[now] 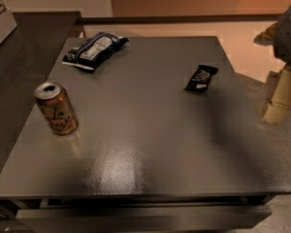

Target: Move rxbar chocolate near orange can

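The rxbar chocolate [201, 78] is a small black wrapper with white print, lying flat on the right part of the grey table [150, 144]. The orange can [56, 108] stands upright near the table's left edge, with a silver top and cursive lettering. My gripper [280, 99] hangs at the right edge of the view, beyond the table's right side, well to the right of the bar and holding nothing that I can see.
A dark blue-and-white chip bag [94, 50] lies at the table's far left corner. A darker counter [19, 57] adjoins the table on the left. Light floor [247, 42] lies behind and to the right.
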Available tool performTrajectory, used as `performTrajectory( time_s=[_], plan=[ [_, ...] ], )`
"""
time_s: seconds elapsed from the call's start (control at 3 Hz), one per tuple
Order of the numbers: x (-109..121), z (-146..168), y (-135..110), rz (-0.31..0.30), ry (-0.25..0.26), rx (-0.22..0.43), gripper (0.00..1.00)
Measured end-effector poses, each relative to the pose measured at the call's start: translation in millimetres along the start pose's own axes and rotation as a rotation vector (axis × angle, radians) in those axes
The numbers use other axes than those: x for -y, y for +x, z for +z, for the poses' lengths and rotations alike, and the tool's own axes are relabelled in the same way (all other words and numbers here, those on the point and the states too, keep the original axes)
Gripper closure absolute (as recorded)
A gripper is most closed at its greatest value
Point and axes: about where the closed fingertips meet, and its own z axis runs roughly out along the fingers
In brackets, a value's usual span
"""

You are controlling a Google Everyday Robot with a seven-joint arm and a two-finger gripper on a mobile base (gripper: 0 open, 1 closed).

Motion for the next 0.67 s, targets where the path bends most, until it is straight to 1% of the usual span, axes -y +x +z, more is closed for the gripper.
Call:
performTrajectory(
  time_s=[0.33,0.67],
  plan=[
    [0,0,0,0.0,0.0,0.0,0.0],
    [18,11,-4,0.023,0.01,0.026,0.0]
  ],
)
